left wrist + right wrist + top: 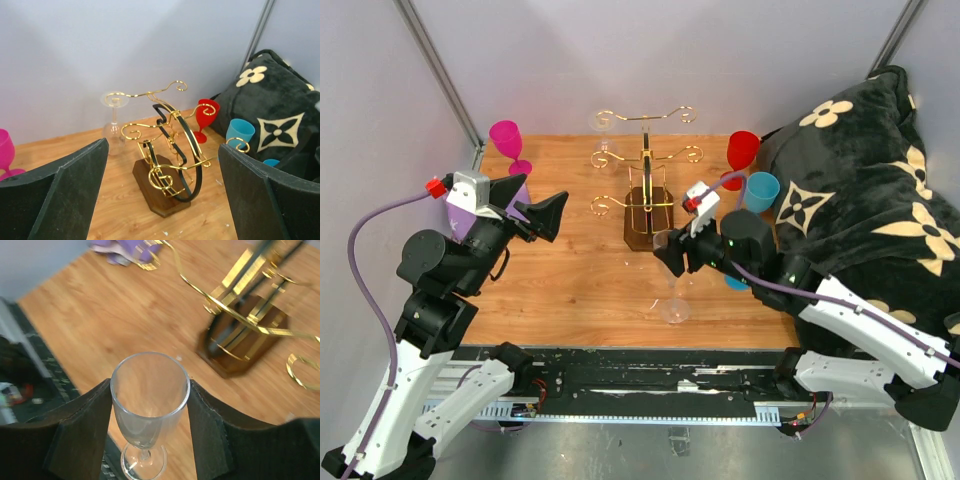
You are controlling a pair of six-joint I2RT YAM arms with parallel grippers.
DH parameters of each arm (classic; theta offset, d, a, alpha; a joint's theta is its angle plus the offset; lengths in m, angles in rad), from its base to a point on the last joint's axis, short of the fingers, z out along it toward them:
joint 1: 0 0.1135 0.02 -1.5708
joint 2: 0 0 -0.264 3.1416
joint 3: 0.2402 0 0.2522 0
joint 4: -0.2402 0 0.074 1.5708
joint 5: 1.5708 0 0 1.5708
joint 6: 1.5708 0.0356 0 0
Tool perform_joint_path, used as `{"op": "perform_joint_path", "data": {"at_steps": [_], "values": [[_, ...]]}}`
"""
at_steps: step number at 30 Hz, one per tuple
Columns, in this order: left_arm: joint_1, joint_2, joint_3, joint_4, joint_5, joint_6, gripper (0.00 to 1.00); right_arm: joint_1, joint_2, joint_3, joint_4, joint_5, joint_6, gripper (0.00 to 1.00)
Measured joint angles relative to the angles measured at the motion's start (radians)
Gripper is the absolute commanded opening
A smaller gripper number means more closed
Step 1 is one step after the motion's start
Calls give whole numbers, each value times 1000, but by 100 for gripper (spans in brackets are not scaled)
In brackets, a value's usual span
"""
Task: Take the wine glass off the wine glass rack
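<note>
Left pincer (554,215): fingers spread wide with nothing between them, hovering over the table (570,290).
Behind the left pincer: a purple cup (465,218) sits just at its back, and a magenta glass (506,138) stands farther back and to its left.
Hanging wine glass (114,135): ahead of the left pincer and a little to its left, upside down on the far-left hook, with the stem vertical, foot up and bowl down.
Wine glass rack (646,215): straight ahead of the left pincer and between the two pincers; the right pincer sits just on the near side of its wooden base.
Right pincer (150,390): clamped on the bowl of a clear wine glass (675,308), one finger on each side.
Held glass: off the rack and upright, stem pointing down below the fingers. Whether its foot touches the wood cannot be told.
Nearer arm: the left one probably suits the hanging glass, since it is free and faces it.
Room: bare wood lies below and to the left of the right pincer. The table's near edge is close behind it, so a set-down should go straight down.
Right side: a red glass (742,150), a blue cup (761,190) and a blanket (860,180) crowd the space beyond the right pincer.
</note>
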Motion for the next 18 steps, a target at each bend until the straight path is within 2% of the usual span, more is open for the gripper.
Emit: {"op": "perform_joint_path", "data": {"at_steps": [4,7,18], "values": [[0,-3,0,16,-5,3,98,25,-119,-250,127,221,-89,42],[0,-5,-3,19,-7,6,98,37,-173,-342,219,332,-137,42],[0,-11,-29,35,-7,10,99,47,-306,-684,600,572,-206,44]]}}
